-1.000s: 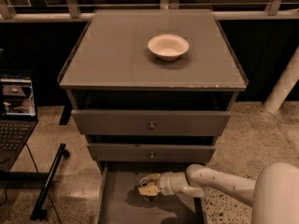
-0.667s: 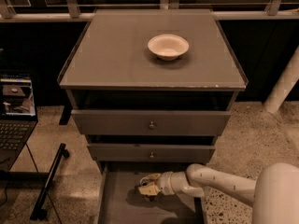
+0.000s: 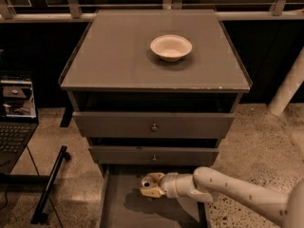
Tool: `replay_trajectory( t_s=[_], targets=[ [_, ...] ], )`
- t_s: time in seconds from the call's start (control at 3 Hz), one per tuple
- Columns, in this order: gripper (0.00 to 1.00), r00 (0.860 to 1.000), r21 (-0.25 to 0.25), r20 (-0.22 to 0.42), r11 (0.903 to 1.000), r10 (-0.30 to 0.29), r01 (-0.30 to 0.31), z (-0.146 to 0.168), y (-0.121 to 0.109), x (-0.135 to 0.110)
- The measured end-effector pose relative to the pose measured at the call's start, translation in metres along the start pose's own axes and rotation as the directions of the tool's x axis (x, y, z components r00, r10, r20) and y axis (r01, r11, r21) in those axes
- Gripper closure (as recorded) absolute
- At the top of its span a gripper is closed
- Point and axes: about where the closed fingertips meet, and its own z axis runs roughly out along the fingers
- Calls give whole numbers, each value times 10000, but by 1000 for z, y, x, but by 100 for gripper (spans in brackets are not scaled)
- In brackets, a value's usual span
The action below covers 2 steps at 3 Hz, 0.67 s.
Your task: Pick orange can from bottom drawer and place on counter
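Note:
The bottom drawer (image 3: 121, 210) is pulled open at the foot of the grey cabinet. The orange can (image 3: 146, 181) is lifted off the drawer's floor near the back, with only its silvery top and dark opening showing. My gripper (image 3: 151, 185) reaches in from the right on a white arm. Its tan fingers (image 3: 156, 177) sit on either side of the can, closed against it. The can is low in the drawer, not raised above its walls. The counter (image 3: 118, 56) is the cabinet's flat grey top.
A pale shallow bowl (image 3: 171, 47) sits on the counter, right of centre. Two closed upper drawers with knobs (image 3: 153, 126) overhang the drawer's back. An open laptop (image 3: 16, 113) and a black stand leg (image 3: 50, 184) are at the left. A white post (image 3: 289, 87) is at the right.

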Motion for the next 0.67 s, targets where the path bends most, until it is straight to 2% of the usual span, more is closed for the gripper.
replay_trajectory(
  t_s=[0.33, 0.67],
  targets=[
    [100, 9917, 693, 608, 9916, -1132, 1090, -42, 37, -44],
    [100, 9670, 1913, 807, 9559, -2416, 2229, -87, 80, -86]
  ],
)
